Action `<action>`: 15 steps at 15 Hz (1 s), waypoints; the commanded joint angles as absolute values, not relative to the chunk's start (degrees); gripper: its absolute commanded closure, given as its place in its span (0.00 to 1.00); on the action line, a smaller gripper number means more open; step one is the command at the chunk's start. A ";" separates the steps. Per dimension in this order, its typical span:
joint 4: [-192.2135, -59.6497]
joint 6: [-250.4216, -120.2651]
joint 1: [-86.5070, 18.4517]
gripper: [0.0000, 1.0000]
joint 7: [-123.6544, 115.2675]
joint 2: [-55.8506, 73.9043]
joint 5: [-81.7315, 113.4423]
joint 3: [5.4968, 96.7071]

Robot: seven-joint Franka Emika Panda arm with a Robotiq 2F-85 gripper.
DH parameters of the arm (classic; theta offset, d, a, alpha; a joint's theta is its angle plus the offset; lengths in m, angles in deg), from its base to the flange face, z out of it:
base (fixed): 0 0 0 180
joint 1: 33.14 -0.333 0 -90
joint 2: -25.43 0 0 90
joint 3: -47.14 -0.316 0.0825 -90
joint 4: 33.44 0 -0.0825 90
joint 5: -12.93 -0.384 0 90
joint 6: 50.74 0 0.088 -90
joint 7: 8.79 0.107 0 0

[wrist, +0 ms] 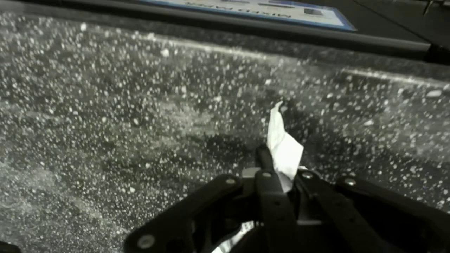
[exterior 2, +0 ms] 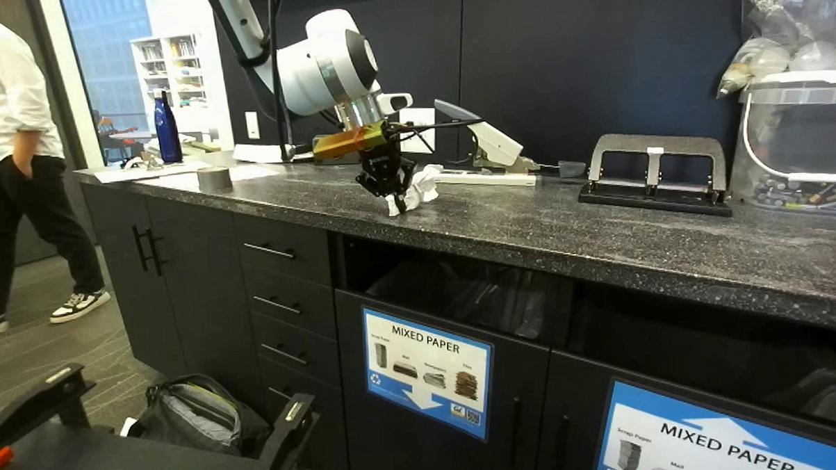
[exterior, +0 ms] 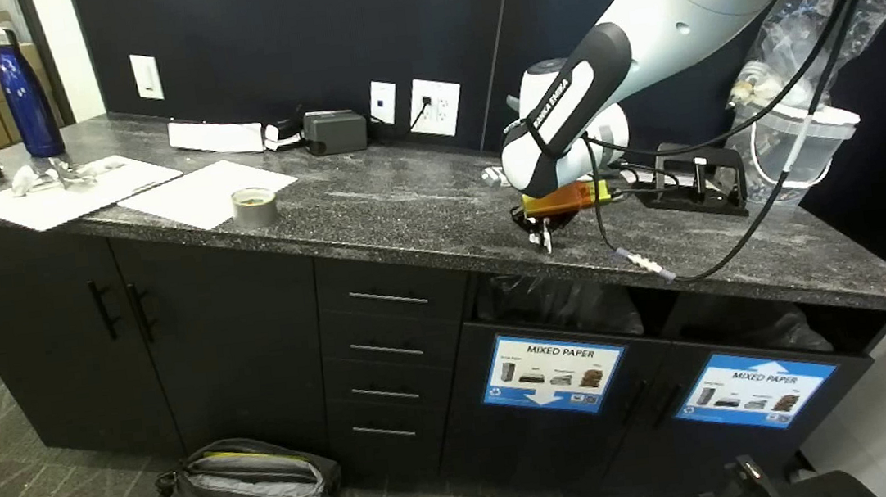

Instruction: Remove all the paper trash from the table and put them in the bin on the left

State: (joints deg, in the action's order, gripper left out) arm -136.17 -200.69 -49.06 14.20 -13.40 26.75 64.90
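You've got the crumpled paper (exterior 2: 424,184) pinched — your gripper (wrist: 285,174) looks clamped on a narrow fold, bulk bulging out to one side, a tail poking past the fingertips toward the front edge of the countertop (exterior 2: 571,247). Paper sits low over the stone; can't tell if it touches. Main risk, I'd say: that thin pinch lets it twist or slip out if you drag it along rather than lift. Next: the bin (exterior 2: 521,370), left of the pair in both exterior views, seems to take paper only through the gap under the counter's overhang — release too high or too far out and it likely ends up on the floor (exterior: 15,483); come in too tight and your fingers may knock the lip. Mind the cable (exterior: 646,262) looping down off the arm (exterior: 701,1) too: enough slack to snag on a quick swing. Pose: arm slants in from the upper right in an exterior view, wrist bent, gripper low and pointing down, just behind the front edge, roughly above that bin. More white scraps (exterior: 32,178), apparently crumpled, lie on a flat sheet (exterior: 60,206) near the bottle (exterior: 28,103); likely your next pickups.
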 commanded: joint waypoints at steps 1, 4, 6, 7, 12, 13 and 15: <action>-149.58 -200.70 -51.47 0.90 19.40 -6.00 28.83 64.66; -157.20 -203.55 -51.52 0.91 20.34 -0.99 31.04 64.71; -163.22 -205.91 -51.41 0.90 21.03 2.31 33.25 65.08; -166.61 -207.71 -51.60 0.90 21.78 3.44 34.83 65.61; -178.61 -216.63 -49.97 0.90 20.54 6.14 39.75 67.34; -179.42 -218.18 -49.47 0.90 19.60 5.12 39.72 67.73; -179.46 -220.50 -46.10 0.90 14.81 2.96 36.46 65.71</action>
State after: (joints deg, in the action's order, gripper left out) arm -177.61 -216.52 -49.85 20.60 3.38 38.74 67.19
